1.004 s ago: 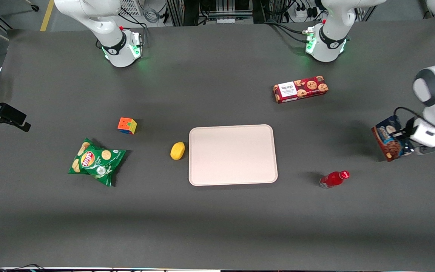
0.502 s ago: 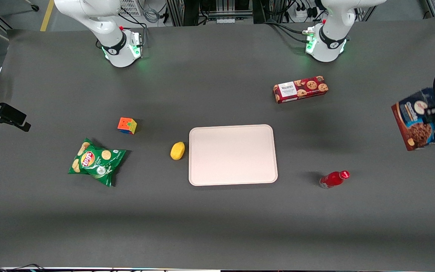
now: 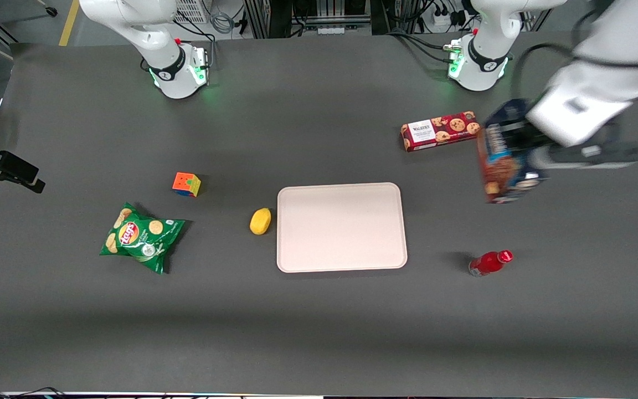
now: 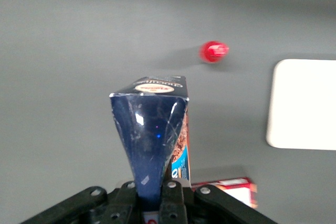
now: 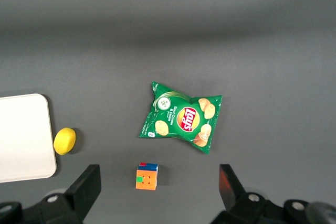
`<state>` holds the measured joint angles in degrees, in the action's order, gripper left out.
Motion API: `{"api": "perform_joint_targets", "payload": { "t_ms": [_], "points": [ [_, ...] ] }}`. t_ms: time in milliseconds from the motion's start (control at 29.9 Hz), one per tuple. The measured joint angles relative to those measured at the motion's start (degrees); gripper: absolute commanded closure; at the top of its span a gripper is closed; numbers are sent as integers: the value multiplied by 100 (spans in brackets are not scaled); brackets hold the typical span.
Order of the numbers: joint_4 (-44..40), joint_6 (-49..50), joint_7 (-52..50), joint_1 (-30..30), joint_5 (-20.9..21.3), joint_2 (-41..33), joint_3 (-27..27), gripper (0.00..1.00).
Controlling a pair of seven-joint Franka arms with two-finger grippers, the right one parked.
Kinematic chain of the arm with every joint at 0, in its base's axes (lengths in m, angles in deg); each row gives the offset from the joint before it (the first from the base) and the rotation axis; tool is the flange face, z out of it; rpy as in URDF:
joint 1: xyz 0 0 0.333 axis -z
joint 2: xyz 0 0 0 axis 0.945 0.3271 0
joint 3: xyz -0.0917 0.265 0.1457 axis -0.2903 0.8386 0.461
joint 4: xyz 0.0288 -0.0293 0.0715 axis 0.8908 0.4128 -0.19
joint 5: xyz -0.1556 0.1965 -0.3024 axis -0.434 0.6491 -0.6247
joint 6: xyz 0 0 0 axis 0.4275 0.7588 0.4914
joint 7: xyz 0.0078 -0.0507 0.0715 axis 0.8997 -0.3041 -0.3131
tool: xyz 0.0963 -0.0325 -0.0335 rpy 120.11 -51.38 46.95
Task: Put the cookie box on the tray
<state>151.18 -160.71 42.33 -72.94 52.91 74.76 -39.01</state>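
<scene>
Gripper (image 3: 524,145) pinching cookie box (image 3: 503,160), box lifted clear of bench (image 3: 319,332), beside red Walkers box (image 3: 441,131), well apart from tray (image 3: 341,227)

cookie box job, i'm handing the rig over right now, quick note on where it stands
Gripper: shut on the flat dark blue and brown cookie box, carried in the air near the long red Walkers box, toward the working arm's end of the table.
Large pale pinkish-white tray: nothing on it; a yellow lemon sits beside it.
Done: box picked up.
Left: carry it over the tray, lower it, release.
</scene>
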Motion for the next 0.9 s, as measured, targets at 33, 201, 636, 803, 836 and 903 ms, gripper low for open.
{"api": "perform_joint_targets", "payload": {
  "t_ms": [33, 201, 636, 803, 836, 903],
  "points": [
    [119, -250, -118, 3, 3, 127, -81, 100],
    [731, -1316, -597, 49, 265, 701, -393, 100],
    [1700, -3164, -1003, 111, 992, 1575, -517, 100],
    [2040, -3671, -1141, 112, 1239, 1692, -518, 100],
    [2073, -3719, -1197, 112, 1321, 1709, -518, 100],
    [2108, -3767, -1297, 112, 1471, 1742, -518, 100]
  ]
}}
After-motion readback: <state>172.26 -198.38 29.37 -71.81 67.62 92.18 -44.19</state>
